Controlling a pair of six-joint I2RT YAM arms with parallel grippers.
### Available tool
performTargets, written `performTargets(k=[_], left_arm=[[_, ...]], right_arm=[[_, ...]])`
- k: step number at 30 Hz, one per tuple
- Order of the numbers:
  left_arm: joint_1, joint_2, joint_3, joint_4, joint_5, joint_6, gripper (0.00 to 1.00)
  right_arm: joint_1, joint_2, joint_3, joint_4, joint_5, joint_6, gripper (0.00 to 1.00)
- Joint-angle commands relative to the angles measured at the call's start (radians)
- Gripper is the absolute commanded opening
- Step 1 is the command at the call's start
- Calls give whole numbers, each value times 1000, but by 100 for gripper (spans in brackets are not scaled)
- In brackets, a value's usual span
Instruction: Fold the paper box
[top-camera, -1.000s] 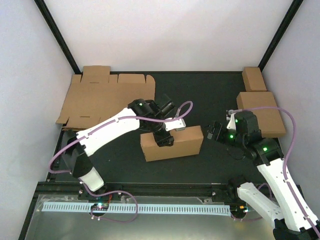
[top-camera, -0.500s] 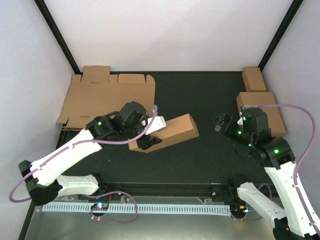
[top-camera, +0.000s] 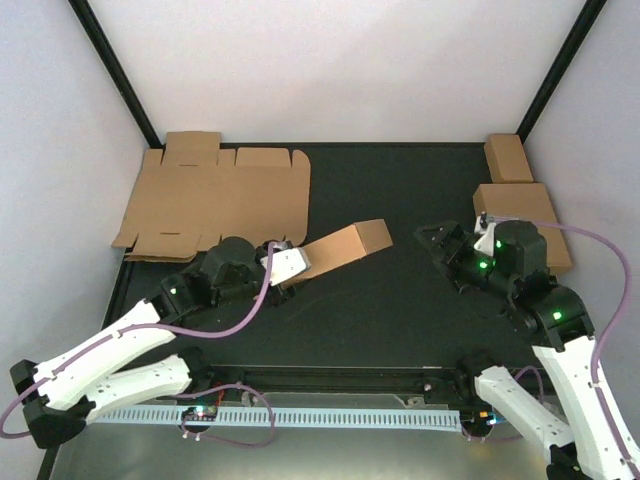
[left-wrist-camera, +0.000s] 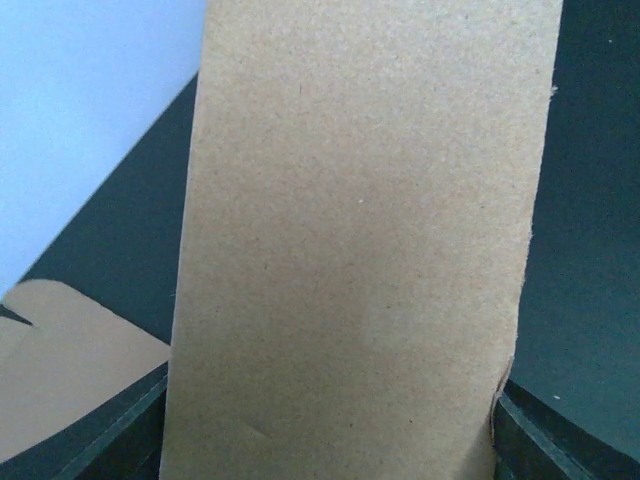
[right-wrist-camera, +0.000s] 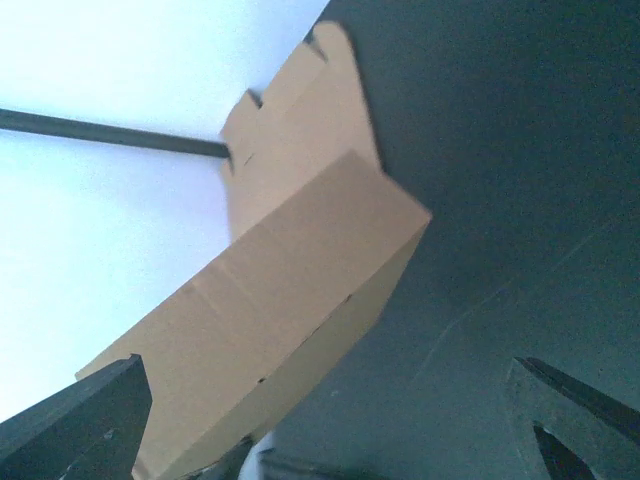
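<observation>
Brown paper box (top-camera: 340, 248) looks fully folded, clamped in the left gripper (top-camera: 293, 268) mid-frame, right gripper (top-camera: 432, 240) gaping empty; only setting down seems left.

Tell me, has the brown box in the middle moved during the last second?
Yes. The paper box, held by the left gripper, has turned and shifted left, its held end now close to the flat cardboard sheets.

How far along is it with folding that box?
Done: the box looks folded, its sides closed. In hand: the left gripper grips it by one end, while the right gripper is open and empty. Left: probably setting it down. The flat sheet at the far left is not folded.
</observation>
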Motion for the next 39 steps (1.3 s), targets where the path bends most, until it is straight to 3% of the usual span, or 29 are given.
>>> performTargets(k=[1, 8, 15, 29, 39], left_arm=[[-9, -50, -31, 161, -32, 68, 52], [-40, -124, -105, 220, -24, 156, 51], [-56, -210, -183, 298, -4, 230, 51], [-86, -192, -194, 285, -4, 267, 50], [-107, -183, -195, 278, -37, 284, 49]], right_arm=[[-1, -17, -37, 108, -191, 246, 100], [-1, -79, -265, 478, -335, 572, 100], [1, -18, -249, 508, -359, 620, 100], [8, 60, -217, 444, -405, 592, 100], [92, 99, -228, 454, -384, 608, 100]])
